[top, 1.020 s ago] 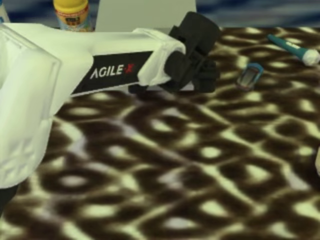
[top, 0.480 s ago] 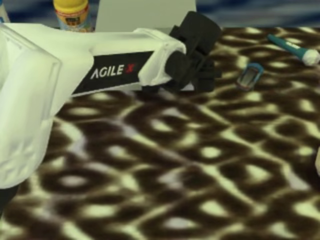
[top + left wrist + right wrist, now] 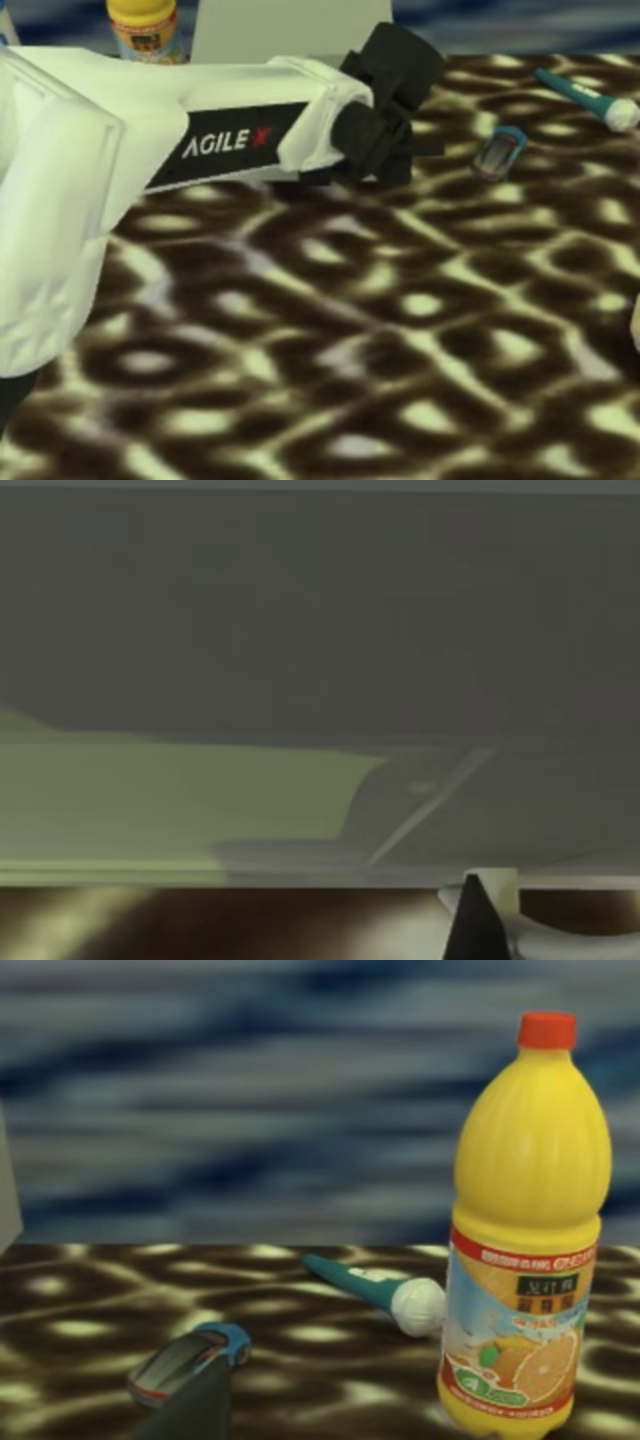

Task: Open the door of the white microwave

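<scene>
Off-white and plain, the top of the white microwave (image 3: 290, 28) shows at the far edge of the counter (image 3: 400, 350), left of the middle in the top view. The left arm reaches across to it, and the left hand (image 3: 400, 150) is right at the front of the microwave, on its right end. I cannot tell from the top view whether this hand is open or closed. In the left wrist view the door (image 3: 320, 630) fills almost everything as a large grey window, with pale green behind it, and one dark fingertip (image 3: 470, 925) stands beside a pale curved part at the door's lower edge.

The right hand is not visible in the top view. The right wrist view shows a yellow juice bottle (image 3: 525, 1230) standing upright, and near it a teal tool with a white head (image 3: 375, 1290) and a small blue toy car (image 3: 190, 1360) lie on the counter, apart from each other. Another yellow bottle (image 3: 145, 28) stands just left of the microwave.
</scene>
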### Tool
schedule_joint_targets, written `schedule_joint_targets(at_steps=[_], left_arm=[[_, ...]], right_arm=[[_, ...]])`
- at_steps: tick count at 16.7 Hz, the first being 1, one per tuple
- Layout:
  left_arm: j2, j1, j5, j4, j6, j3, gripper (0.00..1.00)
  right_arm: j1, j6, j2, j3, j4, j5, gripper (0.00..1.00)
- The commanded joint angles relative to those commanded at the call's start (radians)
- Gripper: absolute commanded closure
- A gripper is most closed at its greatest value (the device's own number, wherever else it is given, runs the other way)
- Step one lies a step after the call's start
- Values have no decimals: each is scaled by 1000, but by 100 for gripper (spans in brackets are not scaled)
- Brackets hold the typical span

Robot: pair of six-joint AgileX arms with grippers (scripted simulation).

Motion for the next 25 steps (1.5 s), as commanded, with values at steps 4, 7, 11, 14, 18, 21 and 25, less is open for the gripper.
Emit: schedule_joint_targets(at_steps=[4,7,11,14,18,21,25], left_arm=[[0,0,0,0,0,0,100],[-29,-39,8,-3,-6,-62,100],[-76,-38,-17,34,-31,-122,100],[-82,-37,-22,38,-34,-134,100],[-82,-37,-22,38,-34,-134,100],[-82,-37,-22,38,-34,-134,100],[-82,-37,-22,38,-34,-134,100]], right_arm=[[0,0,0,0,0,0,0],[0,0,0,0,0,0,0],[0,0,0,0,0,0,0],[0,0,0,0,0,0,0],[0,0,0,0,0,0,0],[0,0,0,0,0,0,0],[0,0,0,0,0,0,0]])
